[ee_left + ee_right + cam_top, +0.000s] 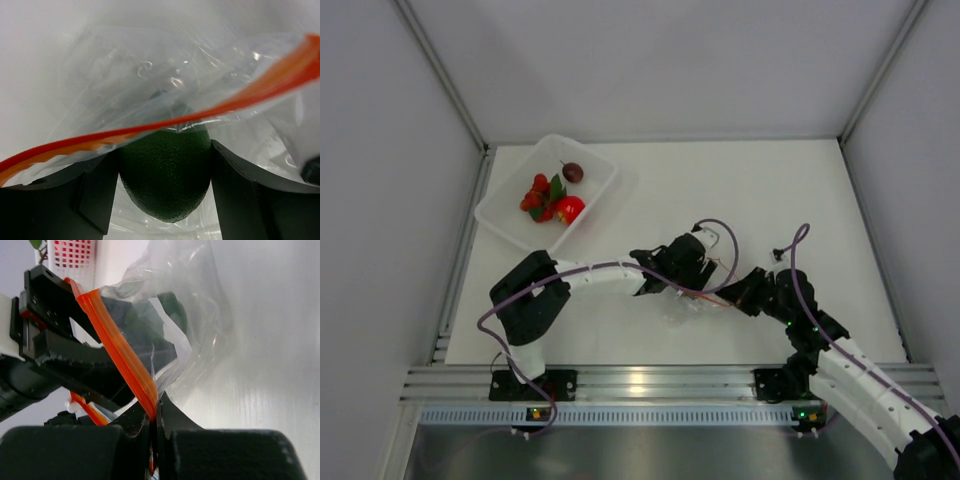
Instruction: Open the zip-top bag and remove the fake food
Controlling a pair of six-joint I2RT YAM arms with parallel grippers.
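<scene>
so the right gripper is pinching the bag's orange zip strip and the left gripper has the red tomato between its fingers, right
One slip: the left wrist view shows the left gripper closed on the green ball, not the red tomato, which lies in the tub in the top view. The right gripper does pinch the orange zip strip.

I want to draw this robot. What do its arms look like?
Both are white tubes with chunky black joints, and a purple cable loops along each. The left gripper and right gripper have matte black, wedge-shaped fingers. Small green lights glow on the right arm.
</scene>
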